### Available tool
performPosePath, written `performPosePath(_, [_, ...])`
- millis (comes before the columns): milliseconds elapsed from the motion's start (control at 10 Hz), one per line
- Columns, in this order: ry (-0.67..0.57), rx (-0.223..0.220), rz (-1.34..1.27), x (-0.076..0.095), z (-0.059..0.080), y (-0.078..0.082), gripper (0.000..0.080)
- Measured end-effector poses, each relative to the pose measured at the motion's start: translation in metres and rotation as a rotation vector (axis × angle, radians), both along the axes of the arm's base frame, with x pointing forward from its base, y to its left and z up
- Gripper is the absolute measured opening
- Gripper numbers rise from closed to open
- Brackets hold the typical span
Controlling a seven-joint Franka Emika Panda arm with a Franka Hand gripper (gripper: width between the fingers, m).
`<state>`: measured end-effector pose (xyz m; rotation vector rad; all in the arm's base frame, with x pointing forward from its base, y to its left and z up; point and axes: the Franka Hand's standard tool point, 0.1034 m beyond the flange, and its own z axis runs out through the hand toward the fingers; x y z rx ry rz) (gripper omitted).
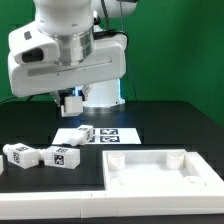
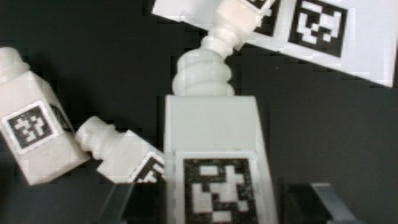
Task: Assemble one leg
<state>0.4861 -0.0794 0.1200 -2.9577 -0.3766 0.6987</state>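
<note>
White and blocky, the leg is showing us a black-and-white tag on its face and a knobbly threaded tip. It is standing between our gripper's fingers, above the black table; they are clamping it.

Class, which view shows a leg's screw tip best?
The wrist view: the middle leg fills the frame, and its ridged tip is clear. The exterior view shows a lying leg small, its tip too tiny to make out.
</note>
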Motion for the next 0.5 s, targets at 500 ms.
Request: performPosePath(500, [-0.356, -0.002, -0.284, 0.051, 0.007, 0.076, 0.0284])
